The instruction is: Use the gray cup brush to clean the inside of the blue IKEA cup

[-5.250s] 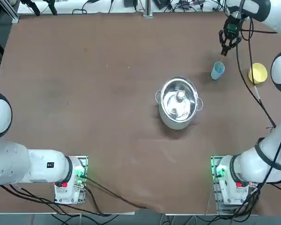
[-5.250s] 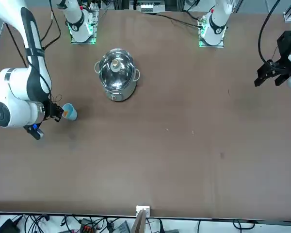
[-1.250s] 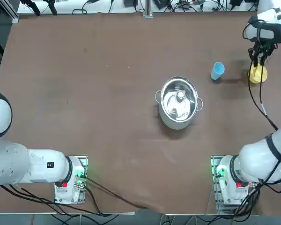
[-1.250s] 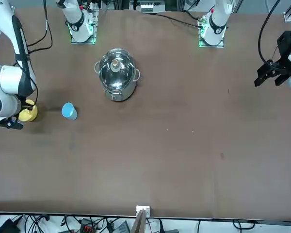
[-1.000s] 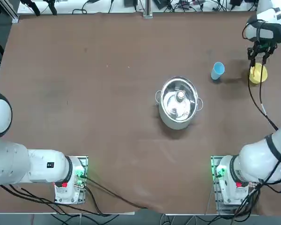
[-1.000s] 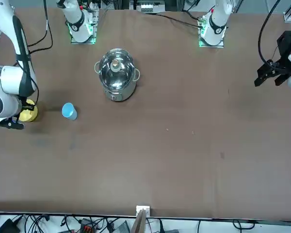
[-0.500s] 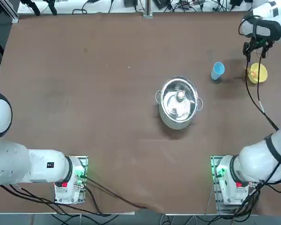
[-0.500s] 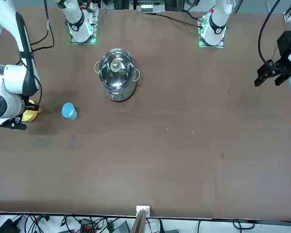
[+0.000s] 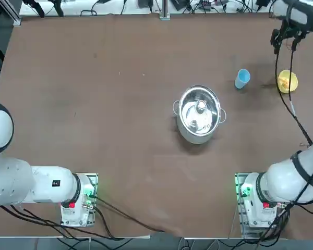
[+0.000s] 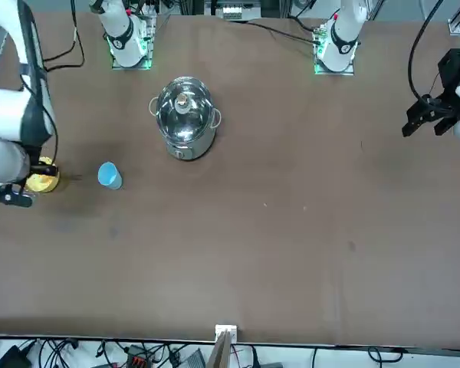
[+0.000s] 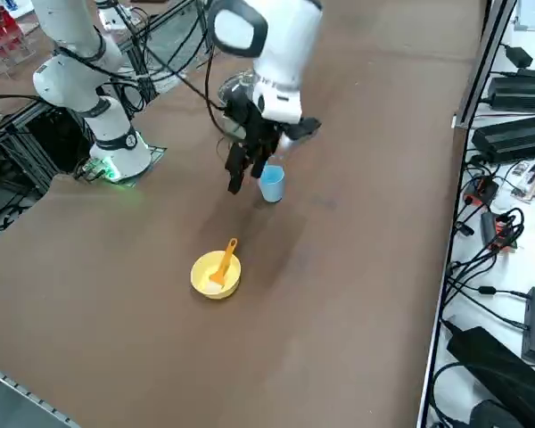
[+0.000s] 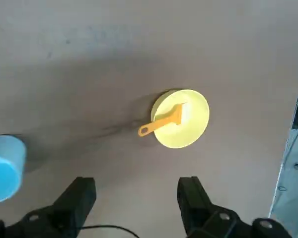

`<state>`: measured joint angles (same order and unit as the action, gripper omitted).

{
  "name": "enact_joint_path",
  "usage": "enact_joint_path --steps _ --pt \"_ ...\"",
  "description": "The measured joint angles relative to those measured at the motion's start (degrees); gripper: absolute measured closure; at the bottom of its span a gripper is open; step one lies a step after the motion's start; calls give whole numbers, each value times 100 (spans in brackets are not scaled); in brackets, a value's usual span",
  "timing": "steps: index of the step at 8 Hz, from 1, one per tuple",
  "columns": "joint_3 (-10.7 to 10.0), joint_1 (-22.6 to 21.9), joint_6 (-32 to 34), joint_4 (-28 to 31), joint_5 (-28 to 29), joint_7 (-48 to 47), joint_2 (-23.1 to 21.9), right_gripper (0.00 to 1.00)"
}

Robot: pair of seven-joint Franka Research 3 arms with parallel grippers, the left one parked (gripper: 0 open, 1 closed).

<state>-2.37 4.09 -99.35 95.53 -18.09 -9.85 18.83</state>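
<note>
inside the yellow bowl, the orange-handled brush leans with its handle over the rim; the right pincer hangs open above the tabletop, and the blue cup stands near the bowl.

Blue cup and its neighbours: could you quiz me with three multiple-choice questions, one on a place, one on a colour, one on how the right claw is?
1. Where is the orange-handled brush?
A) in the blue cup
B) in the yellow bowl
C) on the pot's lid

2. What colour is the brush's handle?
A) orange
B) green
C) black

3. How is the right claw?
A) shut on the brush
B) shut on the blue cup
C) open, holding nothing

1 B: the brush leans in the yellow bowl.
2 A: its handle shows orange.
3 C: the right claw's fingers stand wide apart with nothing gripped.
</note>
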Motion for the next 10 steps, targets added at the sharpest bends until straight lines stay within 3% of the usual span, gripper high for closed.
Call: enact_joint_path --steps 4,6,8,10 --pt "77 -203 615 -1356 1180 -3 -97 0" --pt "63 -197 958 -1788 1423 -2 -219 0" --pt "48 -183 1427 -2062 1518 25 -416 0" --pt "72 -204 1622 -1948 1601 86 -851 0"
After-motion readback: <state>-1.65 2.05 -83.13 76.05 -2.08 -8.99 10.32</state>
